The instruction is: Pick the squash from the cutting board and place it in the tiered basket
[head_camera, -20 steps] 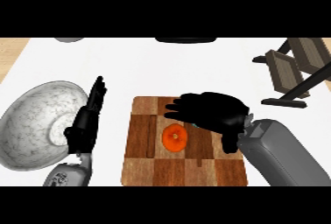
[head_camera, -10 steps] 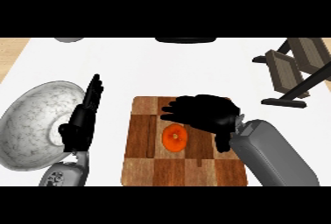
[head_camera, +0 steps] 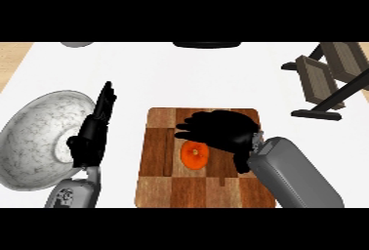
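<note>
An orange squash point(head_camera: 194, 155) lies near the middle of the wooden cutting board point(head_camera: 160, 166). My right hand point(head_camera: 220, 129) hovers just above and behind it, fingers stretched out and pointing left, with part of the squash hidden under them. It holds nothing that I can see. The tiered basket point(head_camera: 326, 79), dark wood on a black stand, is at the far right. My left hand point(head_camera: 92, 132) rests open to the left of the board, fingers straight and pointing away.
A large marbled grey bowl point(head_camera: 32, 139) sits at the left, right beside my left hand. Two dark objects are cut off at the counter's far edge, one grey point(head_camera: 75, 44) and one black point(head_camera: 207, 45).
My right hand has slid toward me and lower over the board, now overlapping the squash's far side. The left hand and the squash have stayed in place.
</note>
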Controlling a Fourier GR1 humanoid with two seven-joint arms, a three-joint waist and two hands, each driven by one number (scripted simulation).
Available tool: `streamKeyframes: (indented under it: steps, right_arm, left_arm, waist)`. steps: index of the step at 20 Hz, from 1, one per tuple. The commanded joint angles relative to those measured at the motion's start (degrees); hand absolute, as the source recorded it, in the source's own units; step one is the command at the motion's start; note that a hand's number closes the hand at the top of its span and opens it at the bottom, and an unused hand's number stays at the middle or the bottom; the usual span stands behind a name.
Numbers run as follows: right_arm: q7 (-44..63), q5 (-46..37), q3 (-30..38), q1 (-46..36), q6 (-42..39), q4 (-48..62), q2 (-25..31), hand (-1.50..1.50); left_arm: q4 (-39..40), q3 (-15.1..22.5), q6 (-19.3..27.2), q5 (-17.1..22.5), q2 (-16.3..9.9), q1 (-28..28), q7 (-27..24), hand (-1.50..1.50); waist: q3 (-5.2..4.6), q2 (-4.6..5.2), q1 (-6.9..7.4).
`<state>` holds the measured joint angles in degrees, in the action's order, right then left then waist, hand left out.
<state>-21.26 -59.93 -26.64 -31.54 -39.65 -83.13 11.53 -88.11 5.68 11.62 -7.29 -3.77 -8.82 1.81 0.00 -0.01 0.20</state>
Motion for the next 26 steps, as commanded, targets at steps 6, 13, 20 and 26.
streamKeyframes:
  steps: [6,13,20,26]
  right_arm:
    - [-1.2,-4.4,-0.3,1.1,-0.1,2.9,-3.3,-1.5]
    - [1.8,-6.3,-2.7,5.9,1.1,0.9,-8.1,-1.5]
    - [-2.5,-8.0,-0.5,2.2,4.4,10.8,-9.1,-1.5]
    - [-5.9,-8.4,3.7,0.7,4.8,13.5,-8.9,-1.5]
  left_arm:
    - [-2.1,-1.6,-1.8,0.2,-0.4,1.1,1.2,0.0]
    - [-0.9,-0.4,-1.5,-1.1,1.3,2.4,-1.3,0.0]
    - [-3.3,0.2,-0.6,-3.4,2.0,-0.7,4.7,0.0]
    - [2.6,-2.9,-1.9,-1.3,2.0,-1.2,-2.1,0.0]
  waist:
    - [0.0,-0.01,-0.01]
    - [0.0,-0.04,-0.16]
    - [0.01,0.03,0.02]
    - [0.0,0.03,-0.07]
